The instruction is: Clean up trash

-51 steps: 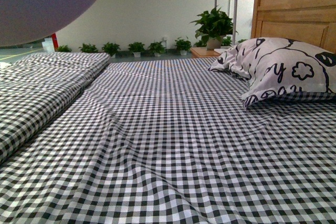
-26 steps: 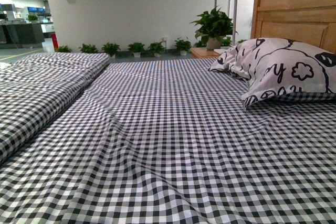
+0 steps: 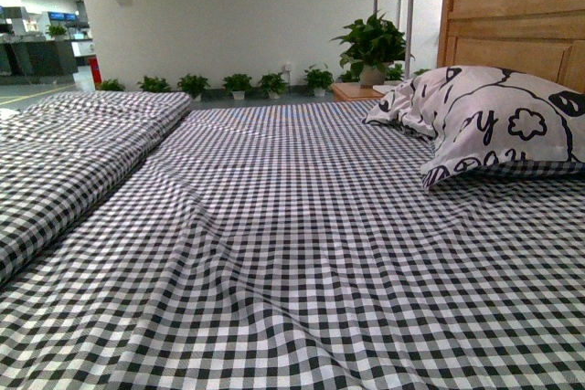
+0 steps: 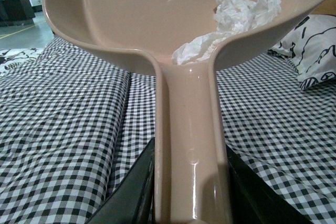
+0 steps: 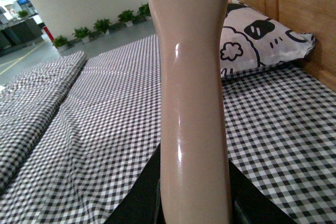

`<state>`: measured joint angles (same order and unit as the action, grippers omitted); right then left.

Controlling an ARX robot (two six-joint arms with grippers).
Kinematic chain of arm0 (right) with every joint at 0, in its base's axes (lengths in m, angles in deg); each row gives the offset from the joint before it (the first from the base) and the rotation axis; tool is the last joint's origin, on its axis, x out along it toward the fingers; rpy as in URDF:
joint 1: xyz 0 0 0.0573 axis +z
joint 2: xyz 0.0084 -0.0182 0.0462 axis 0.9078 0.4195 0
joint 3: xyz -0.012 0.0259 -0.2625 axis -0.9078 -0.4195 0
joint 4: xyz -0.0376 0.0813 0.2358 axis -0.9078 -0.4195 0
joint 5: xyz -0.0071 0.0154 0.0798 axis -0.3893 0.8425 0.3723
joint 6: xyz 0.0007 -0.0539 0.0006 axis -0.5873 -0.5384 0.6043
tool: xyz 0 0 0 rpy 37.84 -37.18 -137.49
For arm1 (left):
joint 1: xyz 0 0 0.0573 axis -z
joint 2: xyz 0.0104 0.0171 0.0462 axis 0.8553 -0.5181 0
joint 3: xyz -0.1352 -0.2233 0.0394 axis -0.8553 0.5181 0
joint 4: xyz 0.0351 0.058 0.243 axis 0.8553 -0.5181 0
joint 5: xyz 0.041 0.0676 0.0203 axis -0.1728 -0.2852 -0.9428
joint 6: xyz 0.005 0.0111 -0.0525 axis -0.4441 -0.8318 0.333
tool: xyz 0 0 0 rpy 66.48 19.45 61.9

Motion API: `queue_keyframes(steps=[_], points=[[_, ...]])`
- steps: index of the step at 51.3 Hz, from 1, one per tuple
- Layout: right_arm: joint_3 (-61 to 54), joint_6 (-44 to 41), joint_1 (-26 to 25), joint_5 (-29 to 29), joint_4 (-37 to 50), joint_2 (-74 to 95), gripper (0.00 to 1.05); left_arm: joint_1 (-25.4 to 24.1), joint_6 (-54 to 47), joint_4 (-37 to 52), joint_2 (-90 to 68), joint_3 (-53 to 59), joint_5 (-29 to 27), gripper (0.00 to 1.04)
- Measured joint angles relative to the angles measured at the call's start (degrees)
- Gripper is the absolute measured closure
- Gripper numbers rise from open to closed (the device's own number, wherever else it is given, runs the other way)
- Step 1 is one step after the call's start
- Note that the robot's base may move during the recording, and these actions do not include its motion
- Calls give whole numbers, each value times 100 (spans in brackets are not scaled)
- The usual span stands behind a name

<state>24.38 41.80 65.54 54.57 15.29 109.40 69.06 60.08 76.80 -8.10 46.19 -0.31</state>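
Change since two seconds ago: the pale curved underside that filled the front view's upper left corner is gone; the white wall and office background show there, and the bedding lies as before.
Bed: a black-and-white gingham sheet [image 3: 302, 253] spreads wrinkled across the front view, a white pillow with black doodle print [image 3: 494, 121] near the wooden headboard [image 3: 516, 6].
Left claw [image 4: 189, 203]: its dark jaws stand either side of the handle of a pinkish-beige plastic dustpan [image 4: 131, 19], pressed against it and holding the pan above the sheet.
Trash: a crumpled wad of white tissue paper [image 4: 236, 17] lies inside the dustpan's bowl, just beyond the point where the handle joins it, well ahead of the left claw's tips and apart from them.
Right claw [image 5: 194, 203]: dark jaws close round a second pinkish-beige plastic handle [image 5: 194, 77] that rises straight up out of the picture; its far end is not visible.
Background: a row of small potted green plants [image 3: 247, 84] lines the wall's foot.
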Motion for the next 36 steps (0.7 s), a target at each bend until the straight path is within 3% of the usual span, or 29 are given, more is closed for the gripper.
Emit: queue_keyframes(steps=[36], points=[[0,-31,0,-7,0,-4,86,0,35,0,9,0,-4,77]])
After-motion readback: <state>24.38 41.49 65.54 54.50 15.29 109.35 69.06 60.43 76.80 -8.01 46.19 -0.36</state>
